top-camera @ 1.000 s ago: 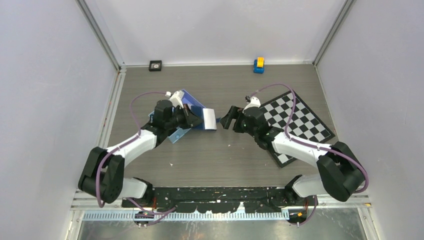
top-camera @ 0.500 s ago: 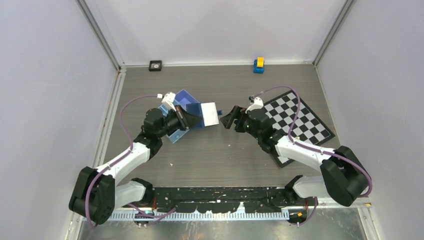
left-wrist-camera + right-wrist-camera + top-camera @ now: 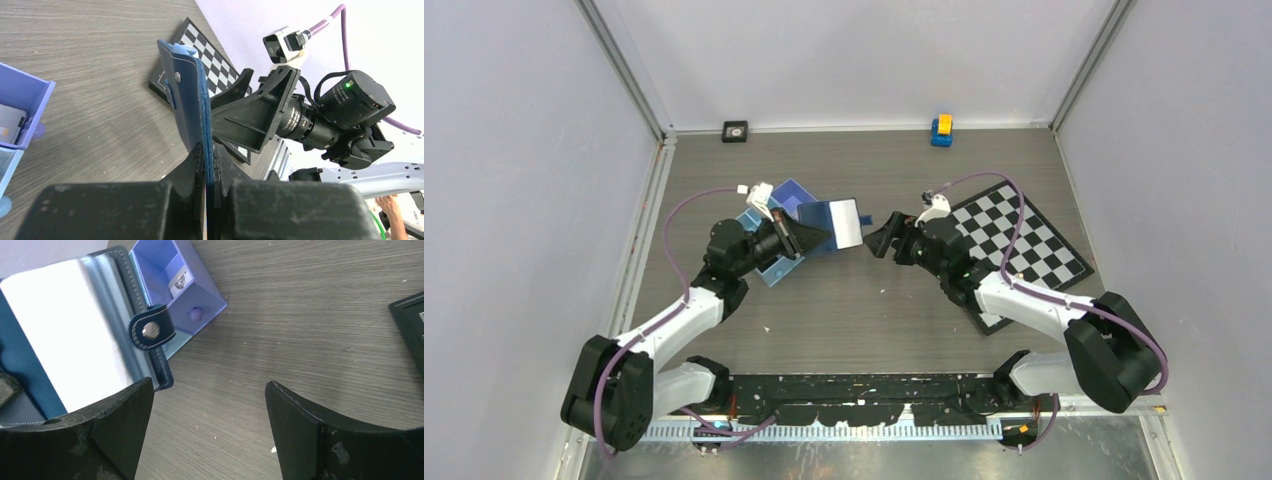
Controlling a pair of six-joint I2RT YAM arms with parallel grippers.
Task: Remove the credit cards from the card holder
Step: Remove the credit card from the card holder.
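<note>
My left gripper (image 3: 209, 155) is shut on the lower edge of the card holder (image 3: 187, 110), a navy wallet held upright and edge-on above the table. From above, the card holder (image 3: 834, 226) hangs between both arms with a pale face turned to the right. My right gripper (image 3: 209, 390) stands open just right of it, its left finger (image 3: 115, 425) in front of the holder's lower corner, not gripping. The open card holder (image 3: 20, 355) shows a glaring white inner face and a snap strap (image 3: 152, 330). I cannot tell whether that face is one of the credit cards.
A light-blue compartment tray (image 3: 794, 192) lies under and behind the left gripper, with a small grey item in it. A chessboard (image 3: 1019, 245) lies under the right arm. A blue-and-yellow toy (image 3: 941, 130) and a small black square (image 3: 735, 131) sit by the back wall.
The left arm has swung its elbow out and raised and turned the card holder, so more of its pale face shows. The right gripper shifted slightly and stayed open.
</note>
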